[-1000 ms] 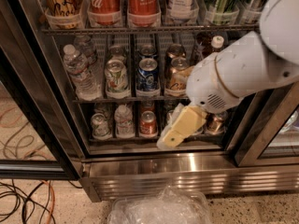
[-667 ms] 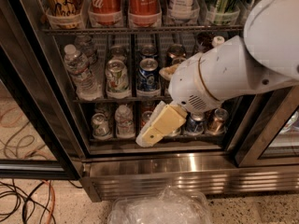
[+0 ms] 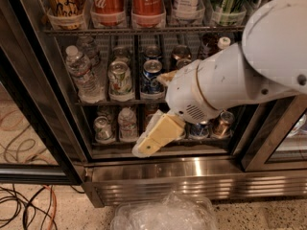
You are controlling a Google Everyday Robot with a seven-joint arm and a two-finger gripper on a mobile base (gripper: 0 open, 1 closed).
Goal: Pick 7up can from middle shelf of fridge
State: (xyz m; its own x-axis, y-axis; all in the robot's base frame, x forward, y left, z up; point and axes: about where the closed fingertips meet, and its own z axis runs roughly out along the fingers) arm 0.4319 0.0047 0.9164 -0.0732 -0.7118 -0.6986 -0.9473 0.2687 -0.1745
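Front of the fridge (image 3: 192, 169), seen from above. We mark the gripper (image 3: 156, 138), the cream piece at the end of the white arm (image 3: 230, 83), hanging before the lowest rack (image 3: 115, 143), below the blue can (image 3: 152, 75). Against the views of a second earlier, it lies farther toward 9 o'clock and a little lower. It is spread wide; we see nothing held in it.

The 7up can (image 3: 120, 78) stands upright on the middle shelf (image 3: 108, 101), between the water bottle (image 3: 82, 73) and the blue can, at 11 o'clock from the gripper and apart from it.

We judge the sideways shift as alignment with the can's lane; a rise toward 12 o'clock and a reach inward remain.
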